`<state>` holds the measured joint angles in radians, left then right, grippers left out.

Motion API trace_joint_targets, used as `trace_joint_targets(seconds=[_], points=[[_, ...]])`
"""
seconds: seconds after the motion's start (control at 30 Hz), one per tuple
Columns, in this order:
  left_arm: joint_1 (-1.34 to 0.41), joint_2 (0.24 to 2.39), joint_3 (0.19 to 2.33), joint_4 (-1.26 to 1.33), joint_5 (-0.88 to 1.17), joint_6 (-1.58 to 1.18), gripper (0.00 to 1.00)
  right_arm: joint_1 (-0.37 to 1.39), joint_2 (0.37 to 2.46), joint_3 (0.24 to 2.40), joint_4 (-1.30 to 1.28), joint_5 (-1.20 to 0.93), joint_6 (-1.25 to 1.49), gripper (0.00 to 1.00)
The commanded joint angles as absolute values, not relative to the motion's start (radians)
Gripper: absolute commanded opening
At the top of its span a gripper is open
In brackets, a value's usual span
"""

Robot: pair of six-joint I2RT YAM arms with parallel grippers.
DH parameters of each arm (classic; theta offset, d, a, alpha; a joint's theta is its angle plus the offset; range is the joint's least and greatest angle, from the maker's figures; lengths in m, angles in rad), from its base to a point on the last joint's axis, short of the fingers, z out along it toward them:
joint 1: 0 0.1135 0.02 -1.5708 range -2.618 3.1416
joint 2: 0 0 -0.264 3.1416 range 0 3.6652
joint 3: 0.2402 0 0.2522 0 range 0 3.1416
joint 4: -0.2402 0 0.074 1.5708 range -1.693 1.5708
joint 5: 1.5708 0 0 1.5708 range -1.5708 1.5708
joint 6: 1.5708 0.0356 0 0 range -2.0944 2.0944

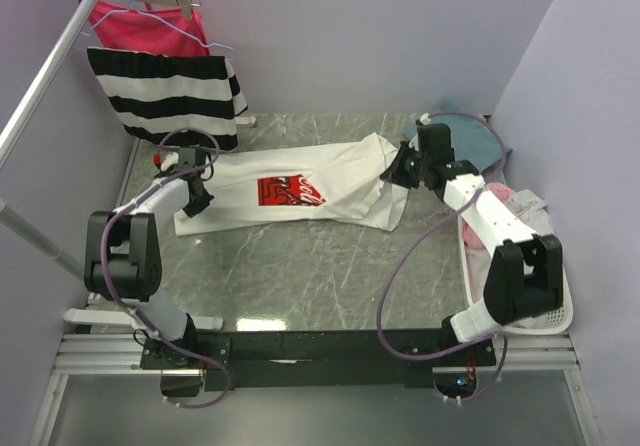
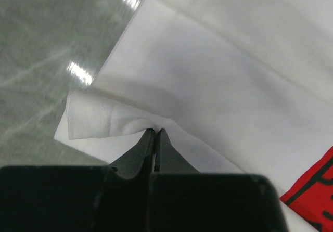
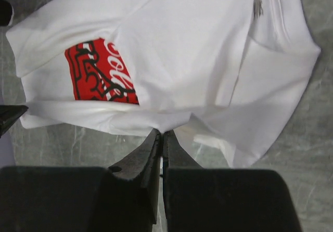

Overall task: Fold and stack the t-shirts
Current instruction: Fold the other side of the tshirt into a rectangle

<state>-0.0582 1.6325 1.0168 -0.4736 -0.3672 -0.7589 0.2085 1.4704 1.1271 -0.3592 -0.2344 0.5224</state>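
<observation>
A white t-shirt (image 1: 330,181) with a red square logo (image 1: 290,191) lies spread across the marble table. My left gripper (image 1: 198,204) is shut on a fold of its cloth near the left end, where the pinch (image 2: 155,131) shows a small flap of hem beside it. At the shirt's right end my right gripper (image 1: 393,175) is shut on the edge of the cloth (image 3: 162,132), and the fabric is drawn up to the tips, with the logo (image 3: 101,76) beyond. A teal-blue t-shirt (image 1: 478,138) lies behind the right arm.
A white basket (image 1: 553,316) at the right edge holds pale garments (image 1: 522,202). A black-and-white striped garment (image 1: 165,96) and a red-pink one (image 1: 150,24) hang from a rail (image 1: 50,76) at the back left. Lilac walls close in both sides.
</observation>
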Motion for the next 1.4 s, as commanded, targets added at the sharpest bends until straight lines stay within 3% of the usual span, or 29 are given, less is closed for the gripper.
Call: trace_joint_targets(seconds=[0.0, 0.13, 0.23, 0.3, 0.33, 0.4, 0.43, 0.5, 0.53, 0.7, 0.87, 1.03, 1.1, 1.2, 1.37], points=[[-0.034, 1.713, 1.137, -0.416, -0.374, -0.701, 0.01, 0.195, 1.581, 1.242, -0.328, -0.235, 0.497, 0.0], [-0.031, 1.813, 1.204, -0.394, -0.342, -0.674, 0.02, 0.183, 1.695, 1.34, -0.35, -0.21, 0.491, 0.0], [-0.029, 1.879, 1.258, -0.387, -0.33, -0.669, 0.16, 0.167, 1.788, 1.396, -0.357, -0.175, 0.494, 0.01], [-0.025, 1.897, 1.288, -0.373, -0.331, -0.667, 0.18, 0.161, 1.847, 1.419, -0.328, -0.135, 0.491, 0.03], [-0.02, 1.904, 1.29, -0.364, -0.331, -0.663, 0.23, 0.153, 1.882, 1.455, -0.33, -0.123, 0.492, 0.06], [-0.014, 1.905, 1.304, -0.367, -0.354, -0.675, 0.32, 0.147, 1.904, 1.479, -0.283, -0.079, 0.476, 0.18], [-0.009, 1.896, 1.301, -0.364, -0.37, -0.673, 0.4, 0.147, 1.908, 1.483, -0.255, -0.033, 0.474, 0.2], [-0.006, 1.881, 1.287, -0.37, -0.405, -0.681, 0.5, 0.138, 1.927, 1.489, -0.207, -0.023, 0.462, 0.37], [-0.005, 1.862, 1.281, -0.376, -0.429, -0.684, 0.6, 0.137, 1.927, 1.534, -0.23, -0.014, 0.46, 0.39], [-0.005, 1.769, 1.218, -0.374, -0.428, -0.689, 0.73, 0.144, 1.79, 1.442, -0.192, -0.002, 0.439, 0.6], [-0.028, 1.661, 1.19, -0.36, -0.368, -0.66, 0.76, 0.181, 1.74, 1.408, -0.29, -0.304, 0.449, 0.59], [-0.07, 1.628, 1.166, -0.318, -0.241, -0.654, 0.79, 0.267, 1.73, 1.319, -0.284, -0.397, 0.538, 0.6], [-0.08, 1.624, 1.143, -0.284, -0.198, -0.66, 0.81, 0.27, 1.727, 1.251, -0.229, -0.414, 0.577, 0.6], [-0.087, 1.623, 1.1, -0.24, -0.134, -0.655, 1.0, 0.276, 1.72, 1.178, -0.225, -0.39, 0.618, 0.6], [-0.1, 1.661, 1.106, -0.235, -0.081, -0.637, 1.0, 0.302, 1.7, 1.098, -0.201, -0.361, 0.643, 0.6]])
